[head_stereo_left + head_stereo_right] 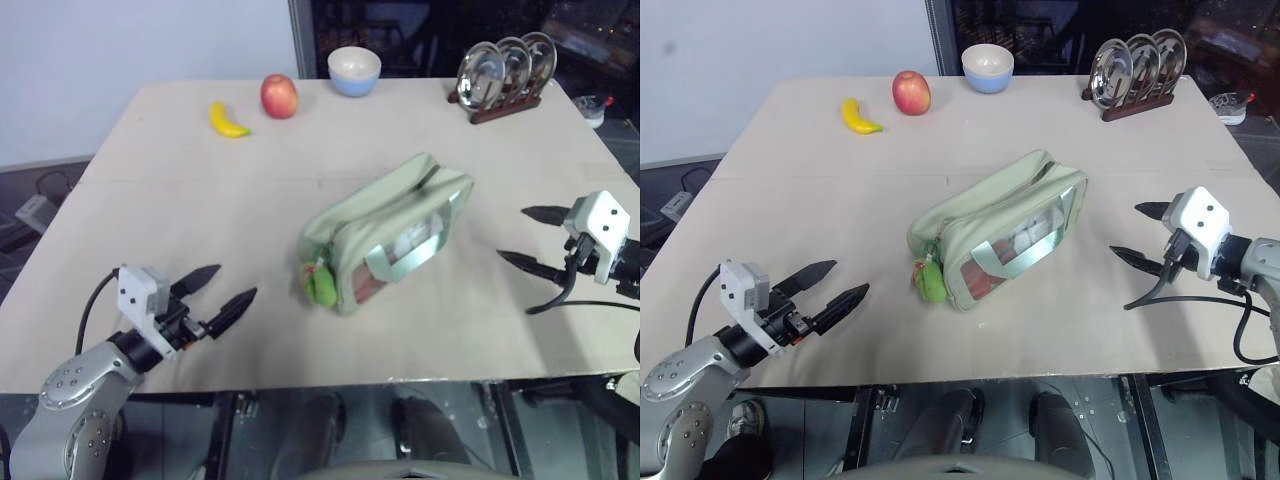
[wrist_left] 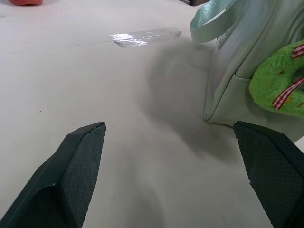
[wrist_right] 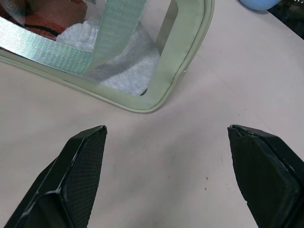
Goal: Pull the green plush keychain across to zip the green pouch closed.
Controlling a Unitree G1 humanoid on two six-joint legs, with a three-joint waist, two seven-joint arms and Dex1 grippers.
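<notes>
While a pale wall fills the upper left of the frame and dark glass the upper right, a beige table (image 1: 150, 220) takes up most of the picture. Along its far edge sit a banana (image 1: 228, 121), an apple (image 1: 279, 96), a bowl (image 1: 354, 70) and a wooden rack of metal plates (image 1: 506, 68). At centre stands the green pouch (image 1: 390, 232), upright with its clear window facing the front right and reddish and white things showing through. The green plush keychain (image 1: 322, 284) hangs at the pouch's lower-left end, resting against the fabric.

At lower left, the left gripper (image 1: 218, 292) hovers over bare table with its two black fingers spread wide, holding nothing; its tips point toward the keychain but stay apart from it. At the right edge, the right gripper (image 1: 522, 236) also has its fingers spread wide and empty, near the pouch's right end without touching it.
</notes>
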